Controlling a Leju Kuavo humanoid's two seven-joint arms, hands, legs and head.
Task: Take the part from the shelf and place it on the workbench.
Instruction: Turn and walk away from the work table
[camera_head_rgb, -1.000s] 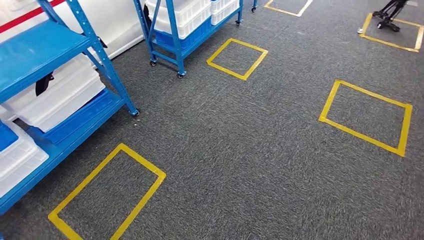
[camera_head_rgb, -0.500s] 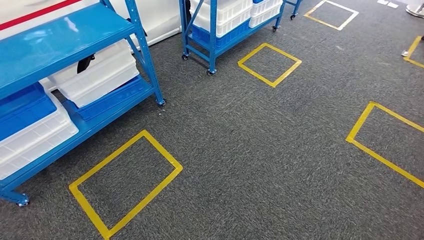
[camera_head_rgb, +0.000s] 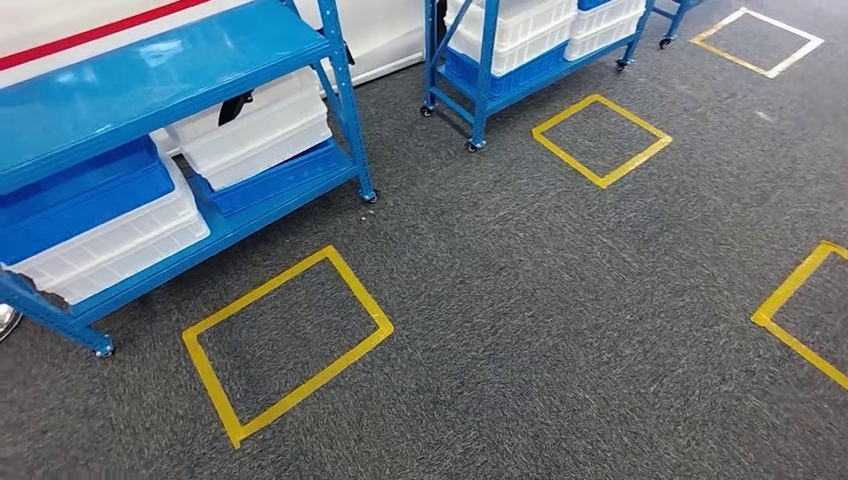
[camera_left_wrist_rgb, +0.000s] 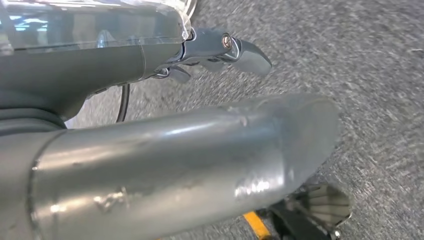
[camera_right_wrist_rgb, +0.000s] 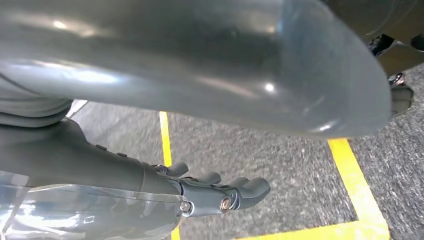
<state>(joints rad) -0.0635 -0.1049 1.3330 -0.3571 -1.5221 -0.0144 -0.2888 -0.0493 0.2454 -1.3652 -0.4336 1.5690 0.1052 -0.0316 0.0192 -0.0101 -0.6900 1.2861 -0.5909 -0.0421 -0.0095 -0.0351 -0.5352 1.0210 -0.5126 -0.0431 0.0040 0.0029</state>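
Observation:
A blue shelf rack (camera_head_rgb: 150, 75) stands at the left in the head view. Its lower level carries stacked white bins (camera_head_rgb: 255, 125) and a blue and white bin stack (camera_head_rgb: 95, 215). A small black object (camera_head_rgb: 236, 106) lies across the top of the white bins, too small to identify. In the left wrist view my left hand (camera_left_wrist_rgb: 210, 75) hangs over the carpet, fingers (camera_left_wrist_rgb: 240, 50) stretched out, holding nothing. My right hand (camera_right_wrist_rgb: 215, 150) hangs likewise over yellow floor tape, its fingers (camera_right_wrist_rgb: 240, 192) extended and empty.
A second blue rack on wheels (camera_head_rgb: 520, 50) with white and blue bins stands at the back. Yellow tape squares mark the grey carpet: one in front of the near shelf (camera_head_rgb: 285, 340), one further back (camera_head_rgb: 600, 140), one at the right edge (camera_head_rgb: 805, 315).
The whole picture has shifted to the right, so the camera has turned left toward the near shelf. More of the rack and its bins has come into view.

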